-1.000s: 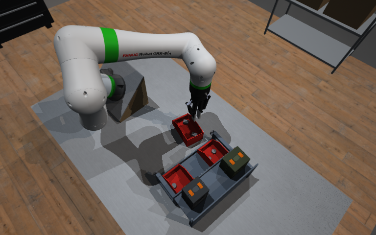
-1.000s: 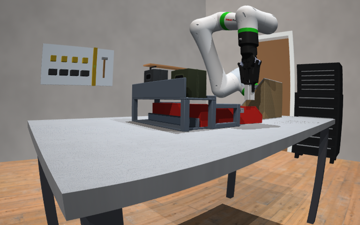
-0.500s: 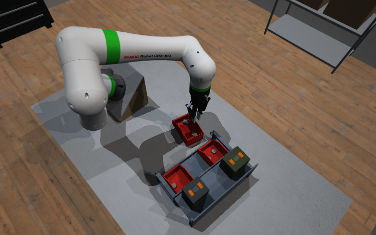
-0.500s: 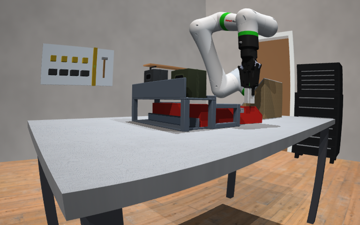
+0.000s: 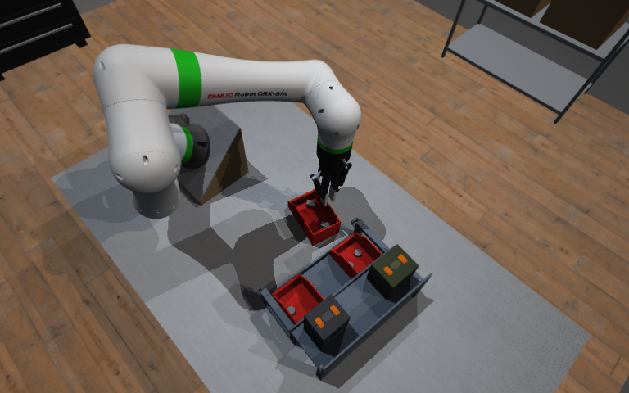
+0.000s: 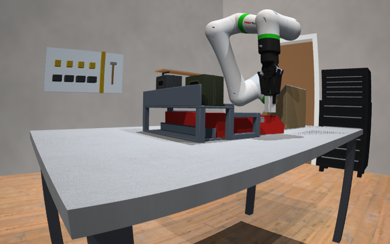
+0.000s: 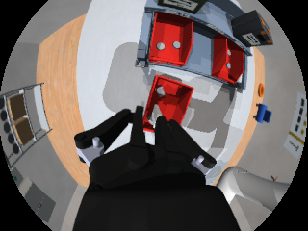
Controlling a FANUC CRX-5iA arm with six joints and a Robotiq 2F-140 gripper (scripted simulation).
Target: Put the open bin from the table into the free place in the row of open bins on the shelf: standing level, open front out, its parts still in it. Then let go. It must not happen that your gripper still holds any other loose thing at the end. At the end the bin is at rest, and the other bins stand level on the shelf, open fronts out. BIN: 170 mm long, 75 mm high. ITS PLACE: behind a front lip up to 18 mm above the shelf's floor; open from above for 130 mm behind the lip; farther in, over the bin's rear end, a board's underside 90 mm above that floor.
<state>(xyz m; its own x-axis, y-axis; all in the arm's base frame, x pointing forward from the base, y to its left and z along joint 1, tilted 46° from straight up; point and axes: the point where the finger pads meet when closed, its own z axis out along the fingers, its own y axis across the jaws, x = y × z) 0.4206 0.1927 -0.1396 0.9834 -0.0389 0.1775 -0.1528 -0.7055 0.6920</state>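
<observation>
The red bin (image 5: 315, 216) sits on the counter (image 6: 115, 160) just in front of the shelf (image 5: 357, 227), while the gripper (image 5: 326, 198), narrowed but holding nothing, hangs over one of the bin's long side walls, probably set to pinch that thin wall.

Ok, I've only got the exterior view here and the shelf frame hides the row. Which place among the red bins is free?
Observer: The middle one. From the top, the gap lies between one red shelf bin and the other red shelf bin.
Operator: Are the parts in the table bin?
Observer: Yes, two grey parts lie inside the table bin.
Operator: Does the gripper have the bin?
Observer: No. The gripper hangs over one of the bin's long side walls, fingers narrowly apart, gripping nothing.
</observation>
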